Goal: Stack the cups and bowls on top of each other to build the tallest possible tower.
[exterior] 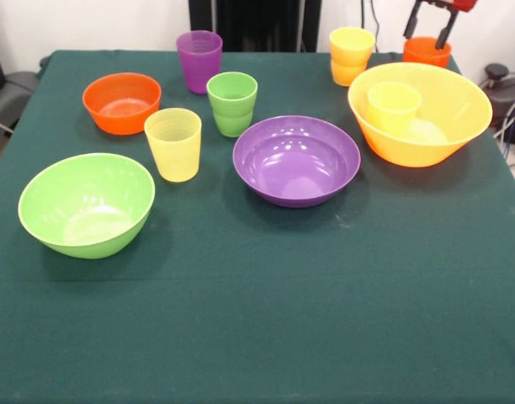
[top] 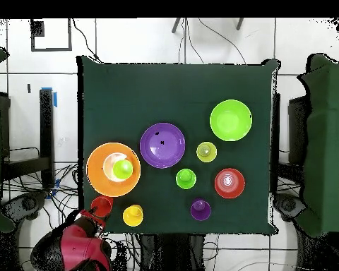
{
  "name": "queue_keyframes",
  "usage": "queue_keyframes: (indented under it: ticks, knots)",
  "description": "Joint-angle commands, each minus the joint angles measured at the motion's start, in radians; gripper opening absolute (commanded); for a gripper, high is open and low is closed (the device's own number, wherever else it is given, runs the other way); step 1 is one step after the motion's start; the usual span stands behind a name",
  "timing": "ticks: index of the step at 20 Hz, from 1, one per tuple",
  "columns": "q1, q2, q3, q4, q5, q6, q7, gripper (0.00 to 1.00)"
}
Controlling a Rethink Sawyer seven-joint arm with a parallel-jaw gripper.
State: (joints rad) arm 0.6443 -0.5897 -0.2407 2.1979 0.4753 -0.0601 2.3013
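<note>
1. Cups and bowls stand spread over a green-clothed table (exterior: 257,337) in the front view, none of them piled into a tower beyond one cup inside a bowl.
2. At upper right, the gripper (exterior: 432,32) hangs directly above the orange cup (exterior: 426,52), its two dark fingers apart and straddling the cup's rim without clearly closing on it.
3. Just in front of that cup sits the large yellow-orange bowl (exterior: 426,135), holding a pale yellow cup (exterior: 394,108) upright inside.
4. A yellow-orange cup (exterior: 351,55) stands left of the orange cup; the purple bowl (exterior: 296,160) lies at centre.
5. Farther left stand the lime green cup (exterior: 232,103), a ribbed yellow cup (exterior: 173,143), the purple cup (exterior: 199,61), the small orange bowl (exterior: 121,102) and the lime green bowl (exterior: 87,204).
6. From overhead, the red arm (top: 77,247) reaches in at lower left, its end meeting the orange cup (top: 101,206) at the table's corner; the fingers cannot be made out here.
7. Beside it lies the large bowl (top: 102,176), with the purple bowl (top: 162,145) and lime green bowl (top: 231,120) well apart from the arm.
</note>
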Motion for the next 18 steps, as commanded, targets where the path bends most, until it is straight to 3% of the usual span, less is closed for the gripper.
queue_keyframes:
  ticks: [1,9,18]
  knots:
    - [0.056,0.08,0.051,-0.089,0.109,0.008,0.229,1.0]
    - [0.113,0.115,0.026,-0.119,0.188,0.019,0.226,1.0]
    - [0.087,0.073,-0.031,-0.145,0.161,0.108,0.155,1.0]
